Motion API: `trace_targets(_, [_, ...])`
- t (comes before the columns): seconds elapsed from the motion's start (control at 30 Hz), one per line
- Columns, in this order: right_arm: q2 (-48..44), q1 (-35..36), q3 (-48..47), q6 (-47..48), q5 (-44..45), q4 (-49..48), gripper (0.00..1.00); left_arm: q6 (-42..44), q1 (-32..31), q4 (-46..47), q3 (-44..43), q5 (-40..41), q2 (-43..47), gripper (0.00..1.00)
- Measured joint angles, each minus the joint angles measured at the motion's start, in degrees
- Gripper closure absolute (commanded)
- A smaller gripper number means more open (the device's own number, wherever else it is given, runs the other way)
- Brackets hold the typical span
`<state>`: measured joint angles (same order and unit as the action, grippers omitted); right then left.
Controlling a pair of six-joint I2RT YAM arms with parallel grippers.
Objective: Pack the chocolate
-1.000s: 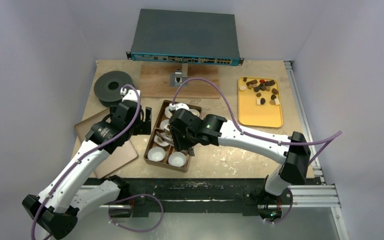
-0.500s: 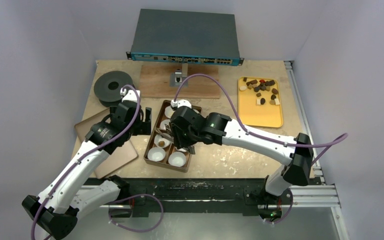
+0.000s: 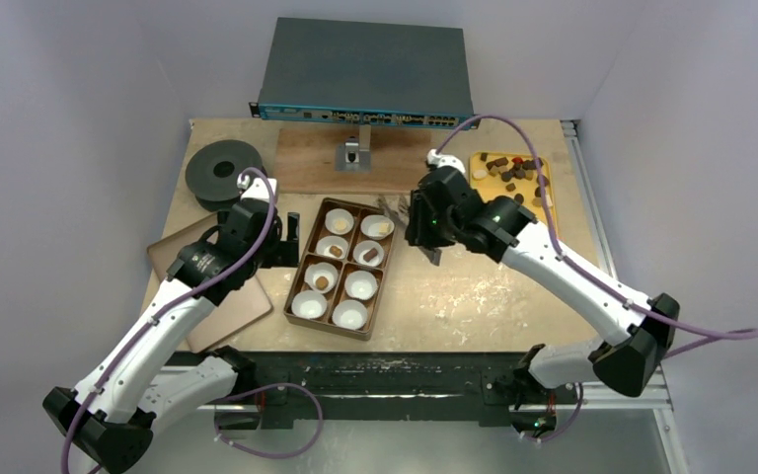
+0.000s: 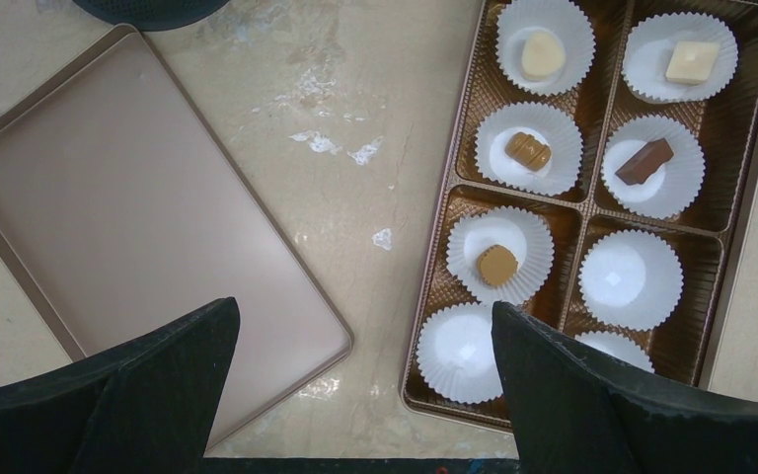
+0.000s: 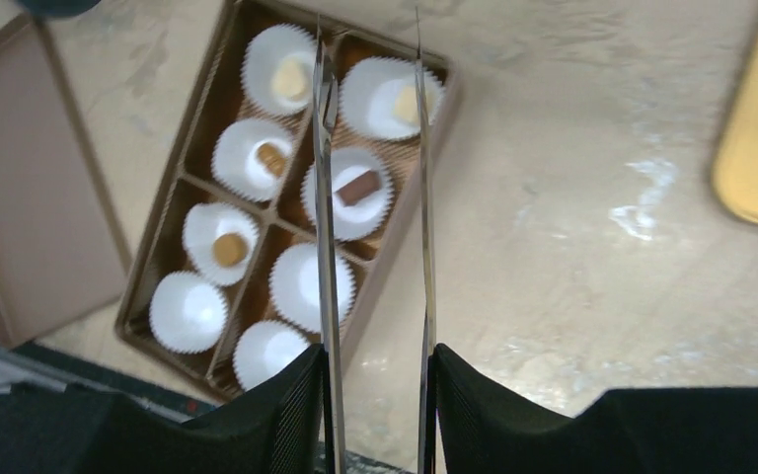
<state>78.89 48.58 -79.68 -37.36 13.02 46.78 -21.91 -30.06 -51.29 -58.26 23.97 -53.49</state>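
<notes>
The brown box [image 3: 301, 269] holds white paper cups, and five of them have a chocolate [image 4: 497, 265] inside: two cream, two tan and one dark bar [image 4: 644, 161]. More chocolate [image 3: 513, 174] lies loose on the yellow tray [image 3: 518, 225] at the back right. My right gripper [image 3: 412, 223] hovers between box and tray, shut on thin metal tongs [image 5: 322, 109]. The tong blades stand apart with nothing between them. My left gripper [image 4: 363, 311] hangs wide open just left of the box, holding nothing.
A beige flat lid [image 3: 173, 259] lies left of the box. A black tape roll [image 3: 224, 170] sits at the back left. A wooden board [image 3: 316, 163] and a grey network switch [image 3: 365, 69] stand along the back edge.
My right arm has swung up and to the right, off the box, so all its cups now show. The left arm has not moved.
</notes>
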Motion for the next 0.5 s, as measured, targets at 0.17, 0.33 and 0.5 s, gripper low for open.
trace_targets(0.17, [-5.1, -10.2, 5.1, 1.3, 1.0, 0.7, 0.53, 0.0, 0.0, 0.3, 0.0, -0.6, 0.2, 0.0])
trace_targets(0.33, [-7.2, -19.1, 8.1, 3.5, 1.4, 0.9, 0.53, 0.0, 0.0, 0.6, 0.0, -1.2, 0.3, 0.0])
trace_targets(0.5, [-7.2, -26.5, 10.6, 5.8, 1.5, 0.5, 0.53, 0.0, 0.0, 0.7, 0.0, -1.7, 0.6, 0.0])
